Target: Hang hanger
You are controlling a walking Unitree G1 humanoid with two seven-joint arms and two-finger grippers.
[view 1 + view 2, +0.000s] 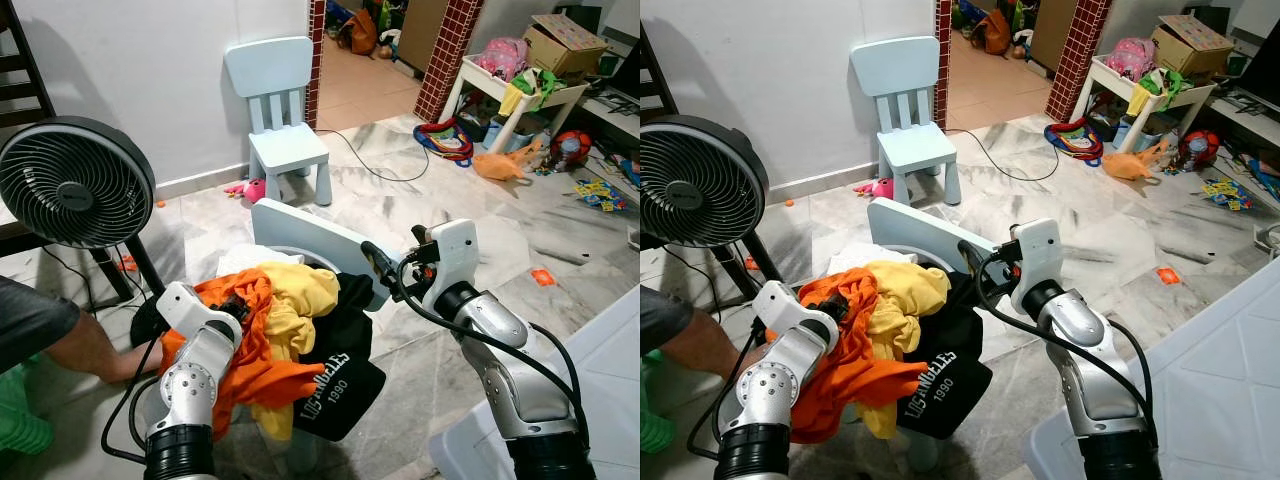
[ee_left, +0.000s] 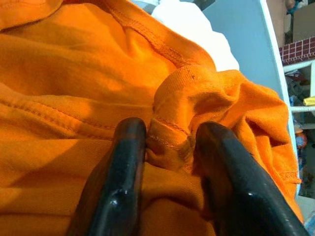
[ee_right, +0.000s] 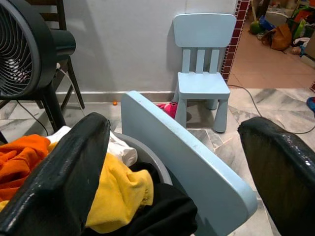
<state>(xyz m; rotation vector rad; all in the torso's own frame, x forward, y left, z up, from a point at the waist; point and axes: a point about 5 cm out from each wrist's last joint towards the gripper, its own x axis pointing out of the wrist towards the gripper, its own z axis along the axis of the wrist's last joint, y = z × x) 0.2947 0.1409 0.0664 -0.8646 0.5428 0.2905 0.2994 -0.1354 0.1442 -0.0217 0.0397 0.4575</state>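
- I judge this the opening step: pulling a garment out of the laundry pile. No hanger can be made out anywhere in the heap, so the thing to be hung is hidden or not yet reached.
- My left gripper [image 2: 167, 162], at lower left of the left eye view, has its two black fingers [image 2: 115, 182] closed down to a narrow gap, pinching a bunched, stitched fold of the orange garment [image 1: 250, 375].
- My right gripper [image 3: 172, 177] stands wide apart and holds nothing; it hovers at centre right of the left eye view, just beside the tilted pale blue board [image 1: 320, 245].
- The orange cloth is soft, crumpled and bunched beneath my left gripper, lying tangled with a yellow garment [image 1: 300, 300] and a black printed shirt [image 1: 340, 385] on the basket [image 3: 142, 152].
- Next I would lift the orange piece slowly, watching that the yellow one doesn't drag along, then look for the hanger.
- A person's arm [image 1: 85, 350] rests on the floor at lower left, under the black fan [image 1: 75, 180]; I should keep clear of it.
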